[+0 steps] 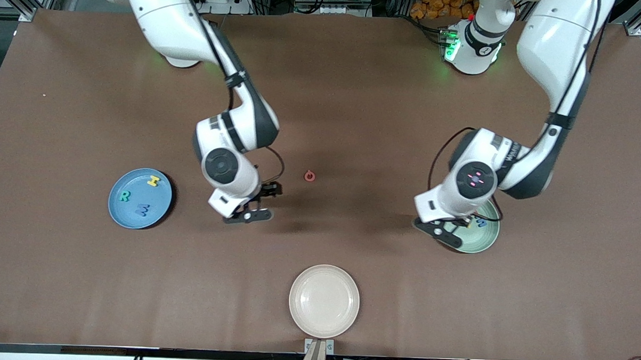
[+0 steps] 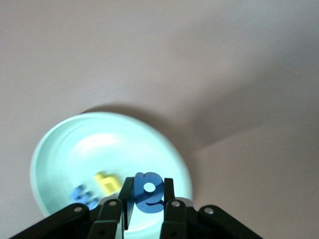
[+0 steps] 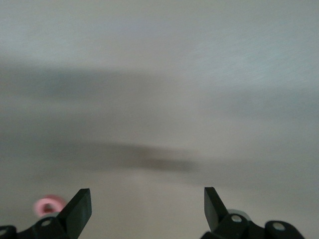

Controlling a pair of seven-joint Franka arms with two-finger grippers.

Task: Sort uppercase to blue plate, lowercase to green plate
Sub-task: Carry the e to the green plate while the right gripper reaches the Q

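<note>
Nearby, cream-white plate and red ring lie apart.

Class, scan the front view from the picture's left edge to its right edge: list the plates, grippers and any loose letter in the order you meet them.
blue plate → right gripper → red ring letter → cream-white plate → left gripper → green plate

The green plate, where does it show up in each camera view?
Front view: green plate toward the left arm's end of the table, partly under the left gripper.
Left wrist view: fills the lower middle.
Right wrist view: not in it.
Shared landmark: the yellow letter in it.
</note>
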